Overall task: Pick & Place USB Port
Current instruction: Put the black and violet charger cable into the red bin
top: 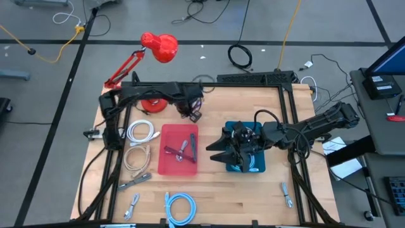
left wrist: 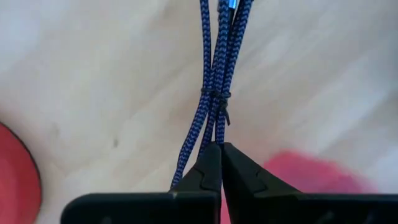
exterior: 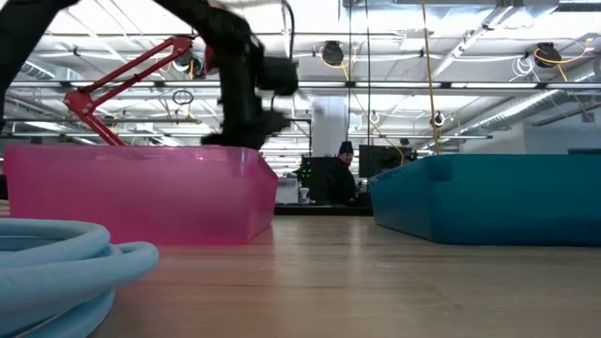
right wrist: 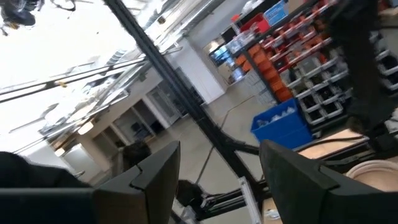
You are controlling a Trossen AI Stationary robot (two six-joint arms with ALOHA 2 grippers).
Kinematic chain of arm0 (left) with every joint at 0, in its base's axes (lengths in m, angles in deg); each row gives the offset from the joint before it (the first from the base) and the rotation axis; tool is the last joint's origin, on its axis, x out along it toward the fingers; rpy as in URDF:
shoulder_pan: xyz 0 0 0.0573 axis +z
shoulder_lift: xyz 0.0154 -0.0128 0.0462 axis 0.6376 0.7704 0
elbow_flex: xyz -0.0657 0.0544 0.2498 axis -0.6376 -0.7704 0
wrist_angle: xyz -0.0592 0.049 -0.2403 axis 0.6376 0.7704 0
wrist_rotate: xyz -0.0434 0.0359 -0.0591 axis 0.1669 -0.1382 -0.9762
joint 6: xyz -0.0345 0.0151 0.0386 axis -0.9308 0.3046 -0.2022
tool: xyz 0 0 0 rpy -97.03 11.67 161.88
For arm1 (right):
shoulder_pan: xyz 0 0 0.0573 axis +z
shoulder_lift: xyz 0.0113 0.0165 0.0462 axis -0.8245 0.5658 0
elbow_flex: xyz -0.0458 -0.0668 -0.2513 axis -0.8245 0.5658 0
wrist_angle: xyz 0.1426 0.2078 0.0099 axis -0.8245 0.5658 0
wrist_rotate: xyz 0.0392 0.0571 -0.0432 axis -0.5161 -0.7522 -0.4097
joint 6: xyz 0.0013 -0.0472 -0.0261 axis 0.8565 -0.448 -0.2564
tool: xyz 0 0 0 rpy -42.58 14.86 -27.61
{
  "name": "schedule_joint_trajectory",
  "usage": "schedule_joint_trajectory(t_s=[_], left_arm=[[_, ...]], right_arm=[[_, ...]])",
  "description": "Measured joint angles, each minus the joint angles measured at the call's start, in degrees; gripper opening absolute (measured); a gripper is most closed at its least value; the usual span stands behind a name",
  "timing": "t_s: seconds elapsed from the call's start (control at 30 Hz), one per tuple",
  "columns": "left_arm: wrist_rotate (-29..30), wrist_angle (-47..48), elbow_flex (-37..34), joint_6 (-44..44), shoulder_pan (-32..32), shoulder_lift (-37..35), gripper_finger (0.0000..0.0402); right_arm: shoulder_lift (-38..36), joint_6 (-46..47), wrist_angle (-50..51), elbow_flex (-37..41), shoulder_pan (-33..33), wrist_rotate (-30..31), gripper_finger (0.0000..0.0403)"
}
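My left gripper (top: pixel 193 113) is beyond the far edge of the pink bin (top: pixel 179 158) and is shut on a dark blue braided cable bundle (left wrist: pixel 214 74) tied with a thin black tie (left wrist: pixel 219 98). In the low view the left gripper (exterior: pixel 246 127) is above the pink bin's rim (exterior: pixel 141 150). My right gripper (top: pixel 214 151) is open and empty, pointing toward the table's left over the left edge of the blue bin (top: pixel 253 166). The right wrist view (right wrist: pixel 217 180) shows mostly the room past its fingers. My left gripper pinches one of the cable bundle's strands (left wrist: pixel 210 140) between its two fingertips (left wrist: pixel 208 165), just short of the tie. One strand runs through the pinch; others pass to the left of the fingertips. The fingers point down along the bundle, which reaches away from them above the wooden table; its far end is out of frame.
The pink bin holds a few dark cables (top: pixel 180 151). White (top: pixel 140 132) and beige (top: pixel 136 158) cable coils lie left of it, a light blue coil (top: pixel 180 206) near the front edge, and small cables (top: pixel 286 193) elsewhere. A red lamp's base (top: pixel 152 104) stands at the far left.
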State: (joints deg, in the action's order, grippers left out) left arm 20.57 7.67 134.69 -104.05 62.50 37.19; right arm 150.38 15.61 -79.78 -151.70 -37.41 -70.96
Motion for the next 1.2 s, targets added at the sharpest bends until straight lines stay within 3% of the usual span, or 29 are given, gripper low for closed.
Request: schedule_joint_trajectory(t_s=[0.13, 0.23, 0.37, 0.43, 0.6, 0.73, 0.93, 1.2], left_arm=[[0.04, -0.12, 4.73, -1.92, -1.10, -5.26, 0.0001], [-3.25, -0.29, 7.07, -5.61, -3.27, -9.83, 0.0001], [-3.93, 0.72, 7.14, -13.36, -11.33, -16.82, 0.0001], [-0.48, 2.04, 7.14, -18.62, -17.55, -19.69, 0.0000], [15.44, 4.42, 6.03, -35.48, -34.54, -22.41, 0.0000], [23.48, 4.80, 1.51, -49.44, -42.50, -22.17, 0.0000], [23.48, -2.03, -9.63, -64.30, -44.77, -21.66, 0.0000], [22.59, -23.01, -23.23, -75.63, -44.08, -21.40, 0.0000]], right_arm=[[0.00, -0.58, 0.02, 0.00, 0.00, 1.74, 0.0212], [0.00, -0.70, 0.02, 0.00, -0.02, 1.81, 0.0212], [0.00, -0.81, 0.07, 0.00, 0.00, 2.05, 0.0212], [0.00, -0.89, 0.08, 0.01, 0.03, 2.82, 0.0212], [0.00, -0.74, 0.13, 0.02, 1.17, 5.01, 0.0212], [0.00, 0.40, 0.48, 0.02, 1.87, 4.93, 0.0212], [0.00, 0.75, 0.50, 0.02, 2.66, 4.79, 0.0212], [0.00, -1.57, 0.64, 0.02, 2.62, 4.62, 0.0212]])
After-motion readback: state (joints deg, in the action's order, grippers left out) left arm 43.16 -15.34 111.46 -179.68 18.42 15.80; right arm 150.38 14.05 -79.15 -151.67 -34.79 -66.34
